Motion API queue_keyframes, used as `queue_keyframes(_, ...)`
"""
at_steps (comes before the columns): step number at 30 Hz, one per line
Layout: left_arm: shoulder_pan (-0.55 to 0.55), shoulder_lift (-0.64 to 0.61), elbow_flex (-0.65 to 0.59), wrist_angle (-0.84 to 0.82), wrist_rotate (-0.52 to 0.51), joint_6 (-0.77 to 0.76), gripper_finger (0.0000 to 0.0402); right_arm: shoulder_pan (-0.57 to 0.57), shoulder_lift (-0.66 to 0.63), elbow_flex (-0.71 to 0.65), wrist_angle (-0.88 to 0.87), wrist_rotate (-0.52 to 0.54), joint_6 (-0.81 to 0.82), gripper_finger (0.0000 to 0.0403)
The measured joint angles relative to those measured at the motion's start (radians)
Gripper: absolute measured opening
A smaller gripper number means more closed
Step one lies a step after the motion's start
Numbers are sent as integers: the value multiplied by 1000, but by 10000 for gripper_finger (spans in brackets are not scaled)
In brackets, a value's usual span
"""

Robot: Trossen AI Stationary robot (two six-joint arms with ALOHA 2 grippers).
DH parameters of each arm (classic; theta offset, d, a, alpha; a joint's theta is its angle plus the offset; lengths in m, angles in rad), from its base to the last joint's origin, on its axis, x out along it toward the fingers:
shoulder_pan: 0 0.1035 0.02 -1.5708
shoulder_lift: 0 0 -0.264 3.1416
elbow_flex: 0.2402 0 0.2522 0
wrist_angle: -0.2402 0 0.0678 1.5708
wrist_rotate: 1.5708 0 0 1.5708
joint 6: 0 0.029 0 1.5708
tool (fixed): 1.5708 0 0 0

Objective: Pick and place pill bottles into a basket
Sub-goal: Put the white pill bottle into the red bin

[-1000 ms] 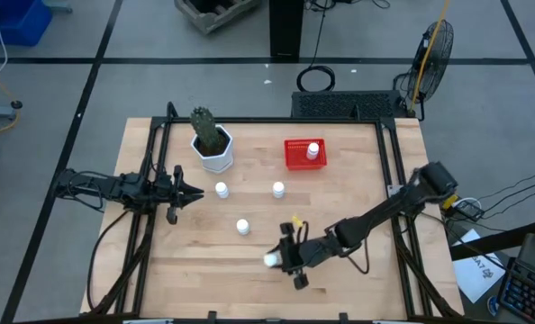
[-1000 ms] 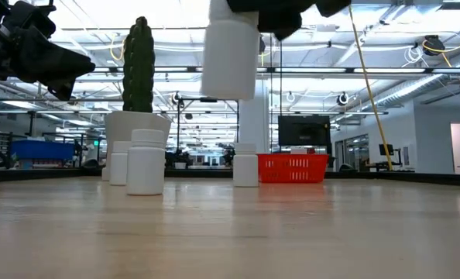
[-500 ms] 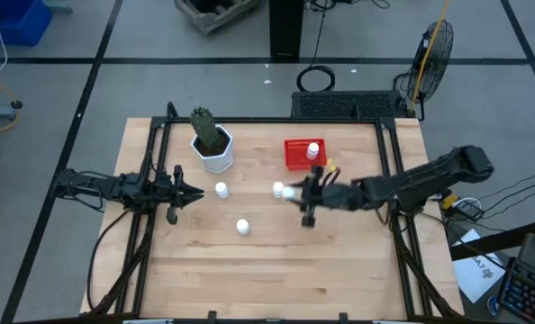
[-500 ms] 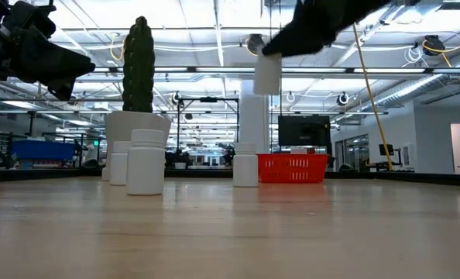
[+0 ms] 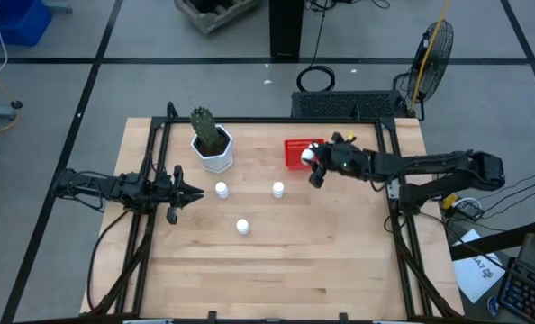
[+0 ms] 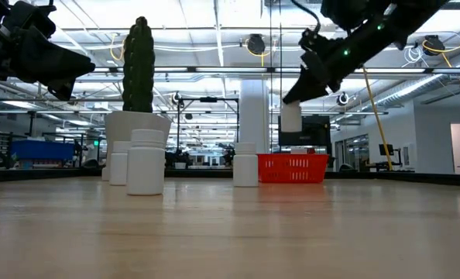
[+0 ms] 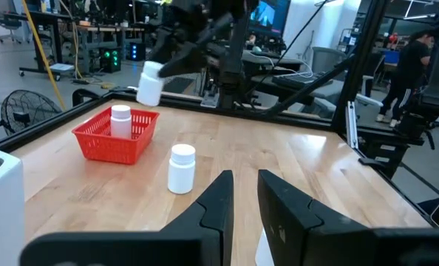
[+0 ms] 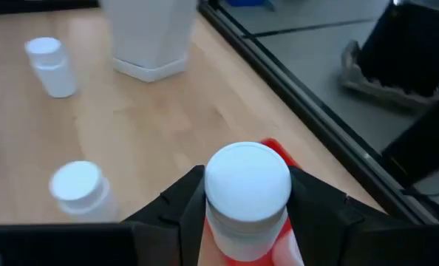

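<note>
My right gripper [image 5: 312,160] is shut on a white pill bottle [image 5: 309,153], which hangs in the air over the red basket [image 5: 294,162]. One more bottle [image 7: 120,120] stands inside the basket [image 7: 101,144]. Three bottles stand on the table: one [image 5: 221,189] near the plant pot, one [image 5: 277,189] in front of the basket, one [image 5: 242,227] nearer the front. My left gripper [image 5: 198,192] waits at the table's left, above the wood. Its fingers [image 7: 278,214] stand a narrow gap apart and hold nothing. My right gripper pinches the bottle by the two sides of its body [image 8: 227,225], just below the cap [image 8: 247,176], between its two fingers. The fingers [image 6: 317,74] slant down from the table's right. The bottle [image 6: 290,118] hangs below them, nearly upright, cap up, clear of the basket [image 6: 292,167].
A white hexagonal pot with a green cactus [image 5: 213,144] stands at the far left of the table, left of the basket. Dark metal frame rails [image 5: 389,180] run along the table's sides and far edge. Bare wood [image 5: 340,261] fills the near right of the table.
My right gripper has carried the bottle from high over the table's near part toward the far edge and a little right, past the bottle in front of the basket, to over the basket. It has stayed shut on the bottle, which remains clear of the table.
</note>
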Motion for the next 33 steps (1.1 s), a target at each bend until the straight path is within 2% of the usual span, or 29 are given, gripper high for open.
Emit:
queue_keyframes(5, 0, 0, 0, 0, 0, 0, 67, -72, 0, -25, 2, -69, 24, 157)
queue_keyframes(15, 0, 0, 0, 0, 0, 0, 67, -149, 0, -99, 11, -95, 44, 156)
queue_keyframes(23, 0, 0, 0, 0, 0, 0, 67, -182, 0, -167, 133, -145, 49, 151)
queue_keyframes(33, 0, 0, 0, 0, 0, 0, 67, -219, 0, -232, 195, -150, 53, 152)
